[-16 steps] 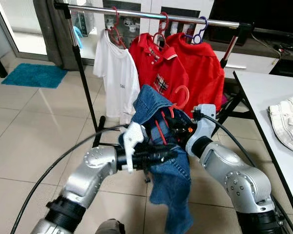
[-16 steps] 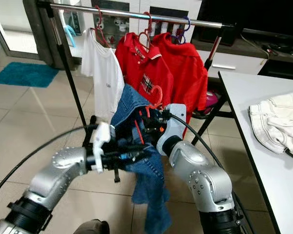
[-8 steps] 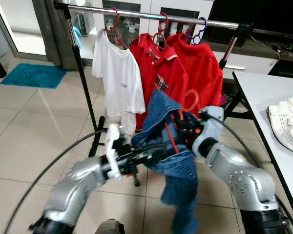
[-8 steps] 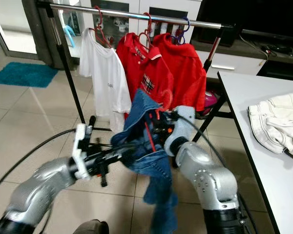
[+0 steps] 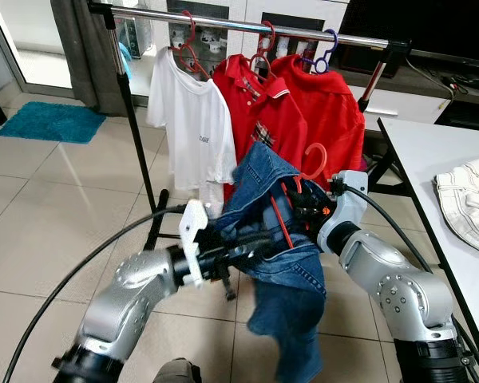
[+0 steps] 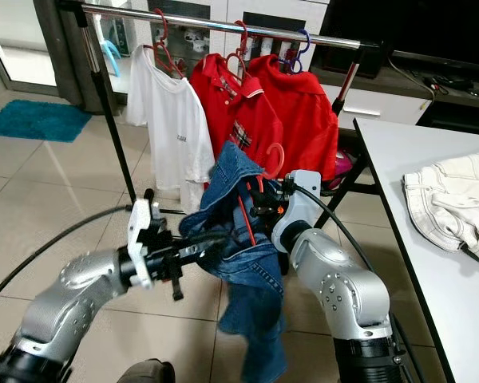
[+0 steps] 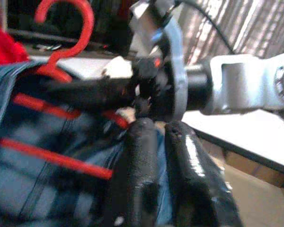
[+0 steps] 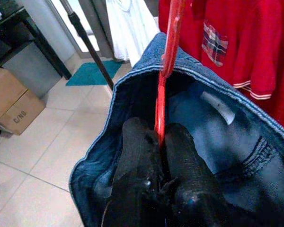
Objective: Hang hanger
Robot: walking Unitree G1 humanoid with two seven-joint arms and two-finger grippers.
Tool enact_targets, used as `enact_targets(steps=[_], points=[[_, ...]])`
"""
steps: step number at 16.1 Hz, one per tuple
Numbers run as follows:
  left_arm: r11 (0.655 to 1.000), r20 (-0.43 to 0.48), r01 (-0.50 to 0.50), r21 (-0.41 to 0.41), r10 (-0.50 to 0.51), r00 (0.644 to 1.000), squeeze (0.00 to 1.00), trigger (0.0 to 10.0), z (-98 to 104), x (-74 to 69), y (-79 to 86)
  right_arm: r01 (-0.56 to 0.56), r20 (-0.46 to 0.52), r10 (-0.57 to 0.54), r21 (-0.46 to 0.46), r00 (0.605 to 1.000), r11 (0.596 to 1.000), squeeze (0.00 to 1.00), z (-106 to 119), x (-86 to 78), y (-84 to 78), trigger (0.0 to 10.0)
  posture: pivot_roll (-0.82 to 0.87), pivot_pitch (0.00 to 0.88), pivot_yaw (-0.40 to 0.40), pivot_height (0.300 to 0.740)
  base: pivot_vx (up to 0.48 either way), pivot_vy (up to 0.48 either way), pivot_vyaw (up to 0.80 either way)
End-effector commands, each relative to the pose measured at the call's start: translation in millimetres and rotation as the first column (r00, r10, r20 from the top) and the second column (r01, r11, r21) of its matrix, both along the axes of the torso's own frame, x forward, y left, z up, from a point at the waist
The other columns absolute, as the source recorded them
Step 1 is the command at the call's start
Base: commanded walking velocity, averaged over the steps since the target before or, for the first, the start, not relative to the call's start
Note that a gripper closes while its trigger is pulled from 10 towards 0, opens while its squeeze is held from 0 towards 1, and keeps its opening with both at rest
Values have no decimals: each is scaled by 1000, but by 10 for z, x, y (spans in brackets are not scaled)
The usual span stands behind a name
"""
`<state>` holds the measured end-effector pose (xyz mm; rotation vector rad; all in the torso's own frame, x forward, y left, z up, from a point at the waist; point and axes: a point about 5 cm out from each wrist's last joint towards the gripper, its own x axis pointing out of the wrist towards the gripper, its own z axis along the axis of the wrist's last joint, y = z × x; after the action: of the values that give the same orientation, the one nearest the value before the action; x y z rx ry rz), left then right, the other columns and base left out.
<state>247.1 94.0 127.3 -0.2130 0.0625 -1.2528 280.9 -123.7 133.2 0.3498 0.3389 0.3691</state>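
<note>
A red plastic hanger (image 5: 314,159) carries blue jeans (image 5: 291,271) below and in front of the metal clothes rail (image 5: 247,26). My right gripper (image 5: 297,209) is shut on the hanger's stem under the hook; the red bar sits between its fingers (image 8: 137,142) in the right wrist view. My left gripper (image 5: 251,242) reaches in from the left and is shut on nothing, its fingers (image 7: 142,156) pressed together in front of the denim. The hook hangs free, lower than the rail.
On the rail hang a white T-shirt (image 5: 193,120) and two red polo shirts (image 5: 263,112) (image 5: 335,112) on their own hangers. The rack's post (image 5: 136,136) stands left. A white table (image 5: 431,152) with a white garment (image 5: 471,199) is right. A blue mat (image 5: 48,121) lies far left.
My right gripper has carried the hanger and jeans a little to the right. My left arm drew back to the left, then came partway in again.
</note>
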Motion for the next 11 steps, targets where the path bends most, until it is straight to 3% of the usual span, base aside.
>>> enact_targets(steps=[1, 2, 3, 5, 6, 9, 11], points=[[999, 26, 36, -18, -36, 999, 1000, 10000, 87, 7, -99, 3, 23, -3, -1, 1000, 1000, 0, 66, 40, -18, 10000, 50, 36, -82, 740, 0, 0, 0], [998, 34, 70, -2, -69, 997, 1000, 10000, 114, 37, -181, 2, 24, -2, 2, 1000, 1000, 0, 67, 44, -9, 10000, 50, 35, -81, 740, 0, 0, 0], [993, 35, 99, 72, -102, 994, 557, 10000, 47, 46, -213, 2, 26, -2, 4, 1000, 1000, 0, 73, 44, -6, 10000, 50, 35, -81, 740, 0, 0, 0], [983, 43, 106, 152, -114, 993, 94, 10000, -44, 60, -206, 3, 29, -3, 5, 1000, 1000, 0, 79, 48, -7, 10000, 49, 36, -79, 740, 0, 0, 0], [975, 61, 103, 197, -117, 991, 0, 10000, -94, 71, -199, 3, 30, -4, 6, 1000, 1000, 0, 83, 48, -7, 10000, 49, 36, -79, 740, 0, 0, 0], [940, 121, 78, 333, -124, 985, 0, 10000, -235, 140, -175, 2, 36, -2, 11, 999, 1000, 0, 96, 47, 0, 10000, 45, 35, -76, 740, 0, 0, 0], [931, 144, 65, 359, -124, 982, 0, 10000, -272, 164, -169, -1, 39, 1, 10, 999, 1000, 0, 99, 43, 1, 10000, 45, 34, -77, 740, 0, 0, 0]])
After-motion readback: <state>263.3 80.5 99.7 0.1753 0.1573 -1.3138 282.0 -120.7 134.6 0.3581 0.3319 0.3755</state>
